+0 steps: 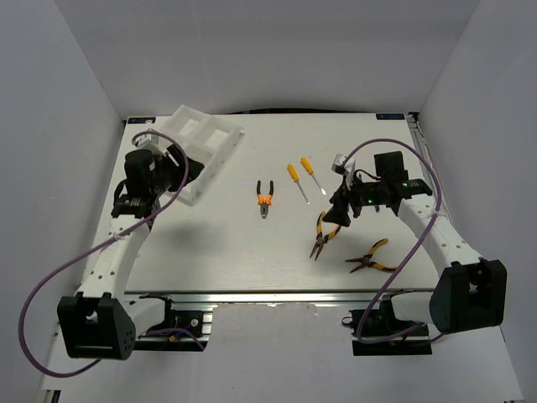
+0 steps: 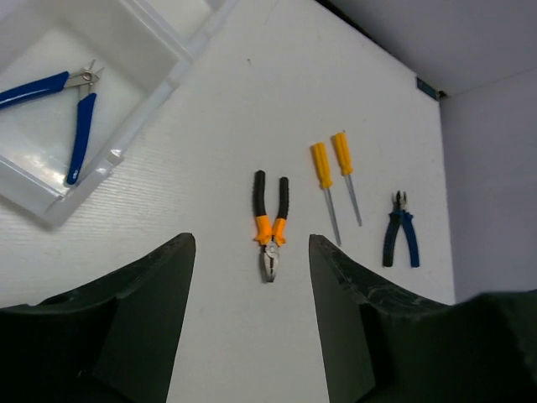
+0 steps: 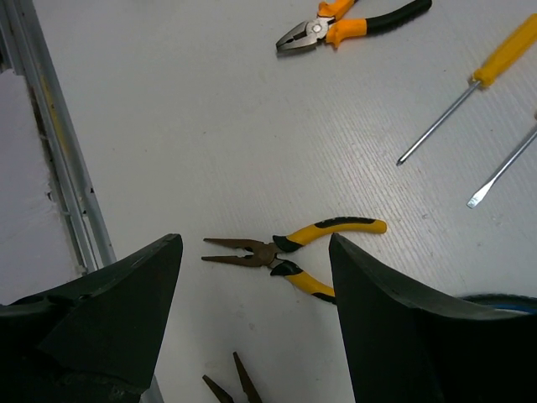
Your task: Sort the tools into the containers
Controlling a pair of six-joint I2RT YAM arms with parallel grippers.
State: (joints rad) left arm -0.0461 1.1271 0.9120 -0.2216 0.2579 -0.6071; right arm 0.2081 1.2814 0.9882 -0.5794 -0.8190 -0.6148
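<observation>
Overhead first: the white tray point(image 1: 189, 119) sits at ten o'clock on the table point(image 1: 235, 260), set askew, with the left gripper point(image 1: 176, 172) close by its near corner. From up there you can't see what's inside it.

The left wrist camera can. Blue-handled pliers point(image 2: 59, 105) lie in a tray compartment at ten o'clock in that view, handles splayed. The left pincer's jaws stand apart with nothing between them. Off to its right lie the orange-black pliers point(image 2: 269, 231), flat, nose toward the camera.

That same view catches a second blue pair point(image 2: 401, 239) on the table, at three o'clock of the two screwdrivers point(image 2: 336, 180). From above, the right arm's wrist covers that spot and the pair can't be made out.

Over to the right gripper point(image 3: 256, 243): fingers wide, holding nothing, hovering over the long-nose yellow-black pliers point(image 3: 289, 252). These lie flat, jaws pointing to nine o'clock in its own camera. At six o'clock that camera catches only two dark tips. The overhead shows the whole of a second yellow-black pair point(image 1: 372, 259) at five o'clock on the table, near the first pair but not touching it.

In the way: a purple cable point(image 1: 403, 155) arcs over the right arm, and that arm's white forearm crosses the table's right edge.
</observation>
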